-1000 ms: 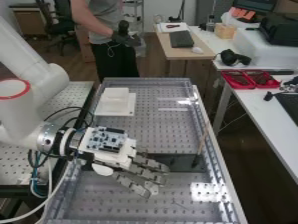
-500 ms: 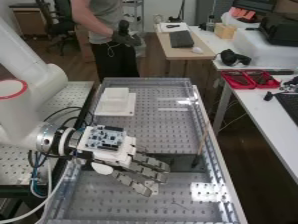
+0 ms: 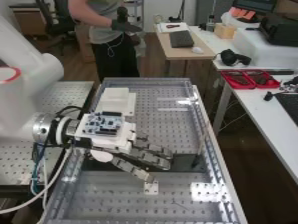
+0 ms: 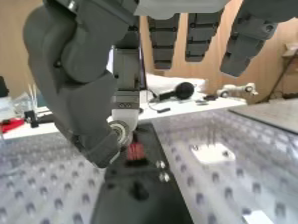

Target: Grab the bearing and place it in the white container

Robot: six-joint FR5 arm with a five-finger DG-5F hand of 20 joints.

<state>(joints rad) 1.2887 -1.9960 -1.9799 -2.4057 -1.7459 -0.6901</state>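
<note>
Wrist view: the bearing (image 4: pixel 120 131) sits edge-gripped at the tips of the hand (image 4: pixel 80 115), thumb curled in on one side and a finger closing from the other, a pinch that suits a small ring, since most of it should drop free once they part; the remaining fingers reach out straight, presumably so they don't crowd the grip. Around it, a dark strip (image 4: pixel 143 200) lies under the pinch; a small white plate (image 4: pixel 213 153) rests on the counter (image 3: pixel 113 200) near the fingers; the white container (image 3: pixel 114 97) stands toward the counter's far end, beyond the hand, where the arm (image 3: pixel 26 95) can likely come over it from the side; the next move calls for carrying the bearing there without brushing the wall, as so slight a hold might let it twist or slip.
</note>
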